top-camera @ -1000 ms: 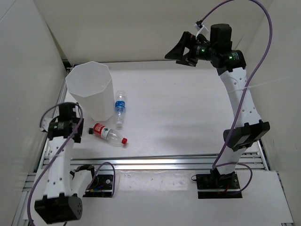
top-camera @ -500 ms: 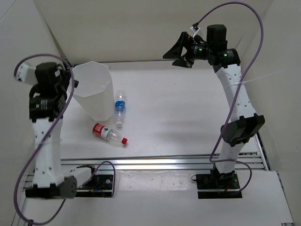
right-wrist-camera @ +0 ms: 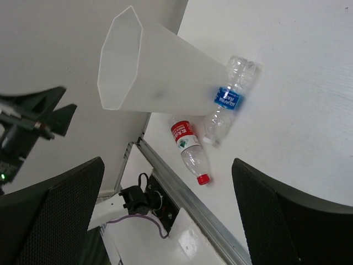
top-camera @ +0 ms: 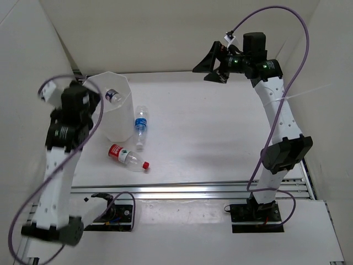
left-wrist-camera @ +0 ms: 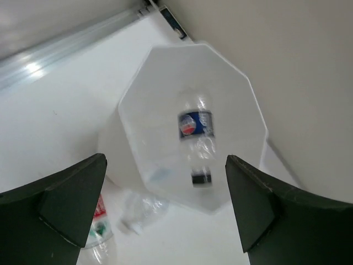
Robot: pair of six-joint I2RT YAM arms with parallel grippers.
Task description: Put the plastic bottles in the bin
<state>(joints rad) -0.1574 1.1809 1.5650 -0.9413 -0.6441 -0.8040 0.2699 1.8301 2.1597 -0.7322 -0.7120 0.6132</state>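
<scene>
The white faceted bin (top-camera: 110, 113) stands at the table's back left. A short dark-labelled plastic bottle (left-wrist-camera: 196, 124) shows inside its mouth, also seen from above (top-camera: 113, 95). My left gripper (left-wrist-camera: 165, 161) hangs open above the bin's rim, holding nothing. From the right wrist view, its fingers (right-wrist-camera: 47, 113) sit just left of the bin (right-wrist-camera: 149, 83). A blue-labelled bottle (top-camera: 141, 125) lies right of the bin. A red-labelled, red-capped bottle (top-camera: 127, 157) lies in front of it. My right gripper (top-camera: 212, 62) is open and empty, high over the back of the table.
White walls close in the table on the left, back and right. An aluminium rail (top-camera: 193, 190) runs along the near edge. A small black electronics box (top-camera: 118, 212) with cables sits by the left arm's base.
My left arm rose from over the table near the red-labelled bottle to above the bin. Its jaws opened, and the dark-labelled bottle now shows in the bin's mouth. The right arm barely moved.
</scene>
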